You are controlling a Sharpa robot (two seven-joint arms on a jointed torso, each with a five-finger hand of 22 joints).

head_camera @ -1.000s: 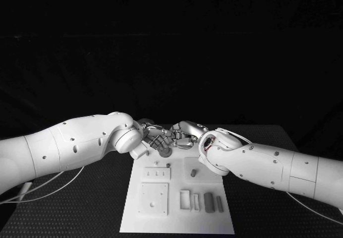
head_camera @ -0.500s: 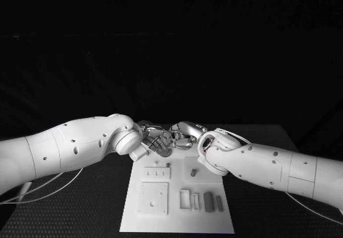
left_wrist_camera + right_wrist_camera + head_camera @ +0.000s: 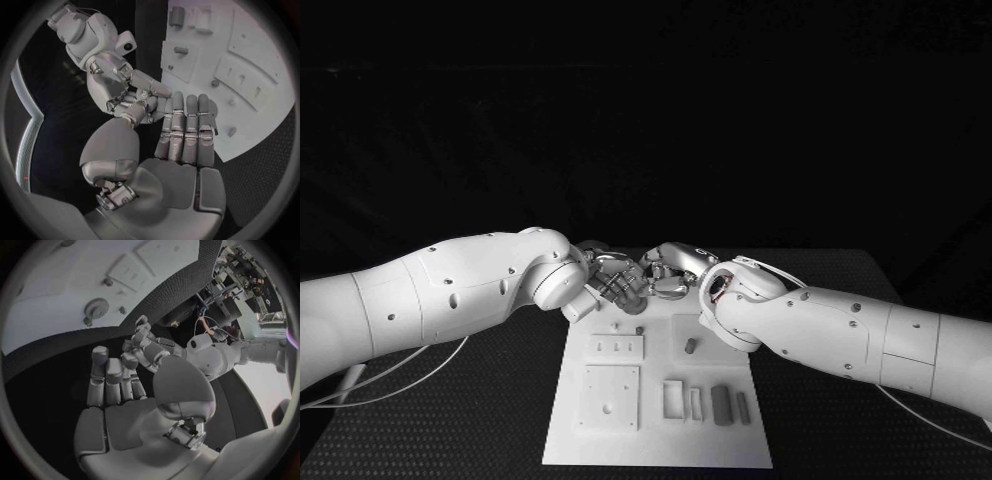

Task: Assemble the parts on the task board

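Note:
The white task board (image 3: 661, 445) lies lengthwise on the black table. Both hands meet over its far end. My left hand (image 3: 615, 283) reaches in with its fingers (image 3: 186, 120) straight and side by side above the board's edge (image 3: 253, 127), holding nothing. A round grey gear (image 3: 95, 306) lies flat on the board (image 3: 56, 315) near that hand (image 3: 147, 347). My right hand (image 3: 672, 275) hovers just beside the left, palm (image 3: 125, 400) bare and fingers loosely apart. A short grey peg (image 3: 691, 347) stands in the board.
On the board's near half are a slotted block (image 3: 617, 348), a square plate (image 3: 610, 398) and several upright grey pieces (image 3: 721, 406). Both white forearms flank the board. Black table lies to either side and beyond the hands.
The left hand's fingers have edged slightly further over the far end of the board. The right hand has hardly moved. The parts lie as before.

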